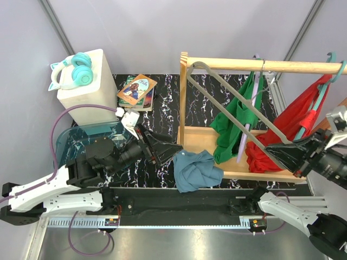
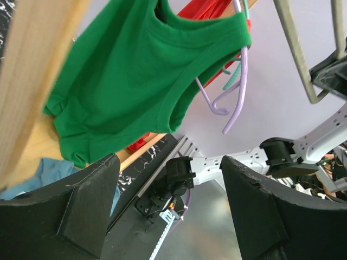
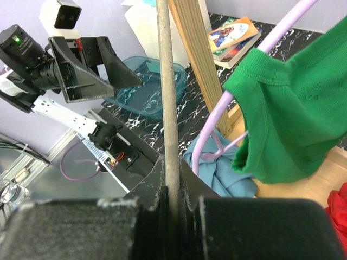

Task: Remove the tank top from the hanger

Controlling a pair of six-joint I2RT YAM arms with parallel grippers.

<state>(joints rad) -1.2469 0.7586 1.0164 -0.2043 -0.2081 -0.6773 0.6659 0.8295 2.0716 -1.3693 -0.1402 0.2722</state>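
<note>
Blue tank top (image 1: 196, 170) is off any hanger: a crumpled teal-blue heap in the centre of the top view, on the black marbled table (image 1: 162, 108). It lies partly over the front edge of the wooden rack (image 1: 183, 103) base. A small white label shows on it.

Right gripper (image 3: 172, 189) is clamped on the grey hanger (image 3: 165, 81) – the bar runs straight up between its closed fingers. The hanger is bare and slants from the rack's upper left post down to the right edge.

Left gripper (image 2: 171, 184) has its fingers spread wide with nothing between them. It sits just left of the blue heap.

On the rail there is a green tank top (image 2: 146, 81) on a purple hanger (image 2: 236, 103), with a red garment (image 1: 287, 124) to its right.

Book (image 1: 136, 91) in the upper left has a cover title, but it is too small to read.
</note>
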